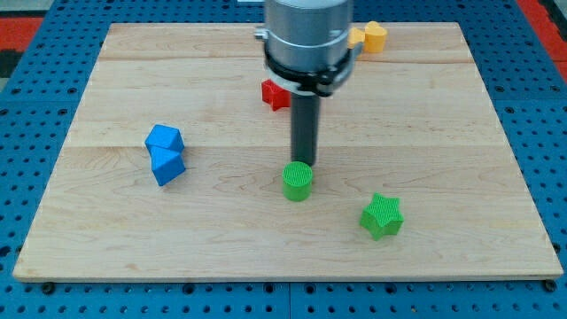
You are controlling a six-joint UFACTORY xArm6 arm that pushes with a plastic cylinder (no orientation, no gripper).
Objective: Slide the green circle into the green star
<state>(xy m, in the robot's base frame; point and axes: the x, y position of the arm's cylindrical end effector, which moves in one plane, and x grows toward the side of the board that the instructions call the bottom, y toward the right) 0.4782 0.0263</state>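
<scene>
Touching green circle (298, 182): my tip (305, 163)

My tip (304, 163) is sitting right at the top edge of the green circle (298, 181), touching it or very nearly so, with the dark rod rising straight up from there into the grey arm body. Taking the green circle as the landmark: the green star (382, 215) is lying down and to the view's right of it, near but clearly apart. Two blue blocks (166, 153) are huddling together well off to its left, touching each other. A red block (274, 93) is peeking out above it, partly hidden behind the arm. Yellow blocks (369, 36) are resting far above and to the right, near the wooden board's (461, 115) top edge.
</scene>
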